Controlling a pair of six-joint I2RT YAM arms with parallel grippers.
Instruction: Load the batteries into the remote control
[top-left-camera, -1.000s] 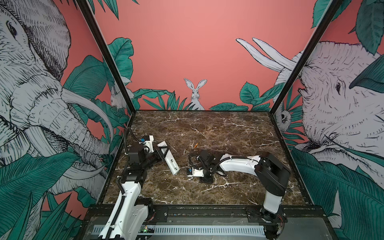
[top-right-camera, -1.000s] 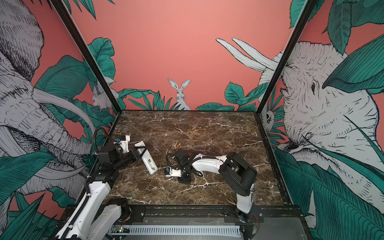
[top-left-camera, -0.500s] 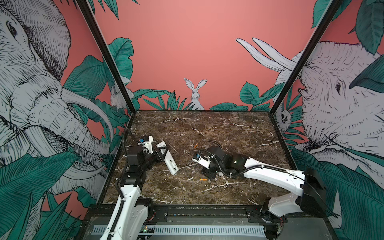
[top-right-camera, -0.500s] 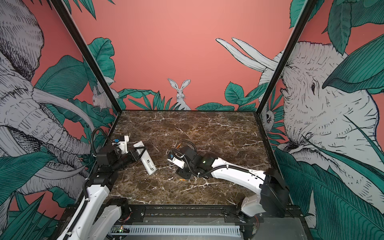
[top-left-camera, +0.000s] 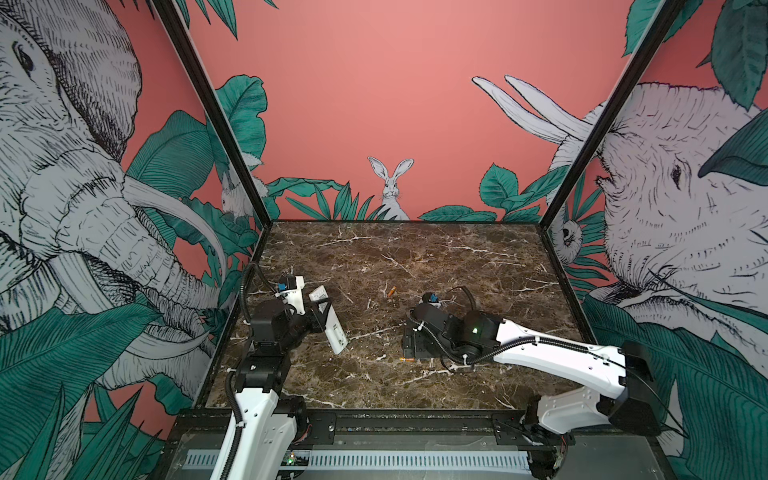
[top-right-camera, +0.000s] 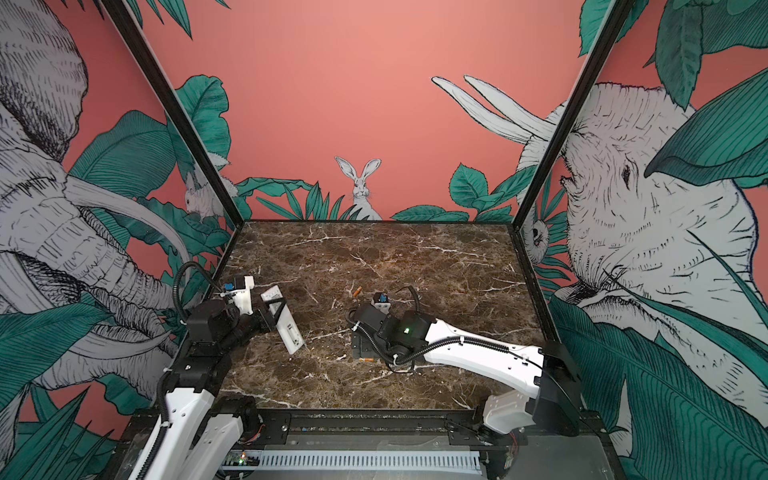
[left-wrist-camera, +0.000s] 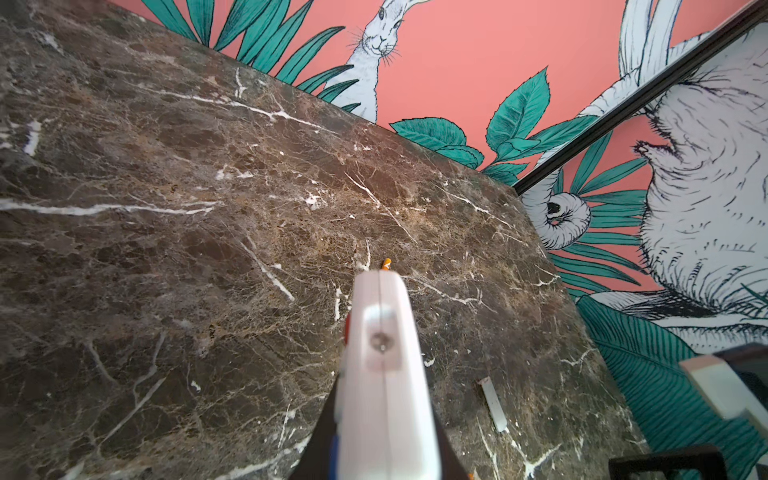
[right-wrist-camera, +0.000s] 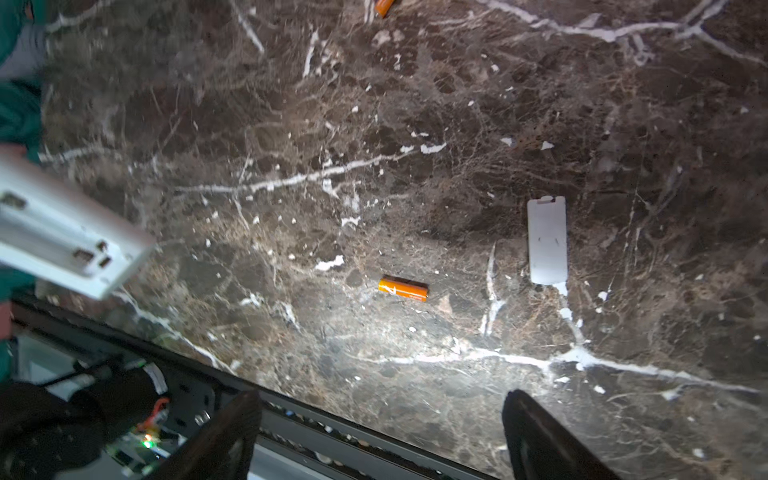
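The long white plastic remote control is gripped, tilted above the brown marble surface, by the left pincer. A slim orange cylindrical battery lies near the released right pincer and could be rolled away if clipped off-centre.

The brown veined marble table carries one orange battery lying flat toward the front, a white cover plate near it but apart, and a second orange battery farther back.
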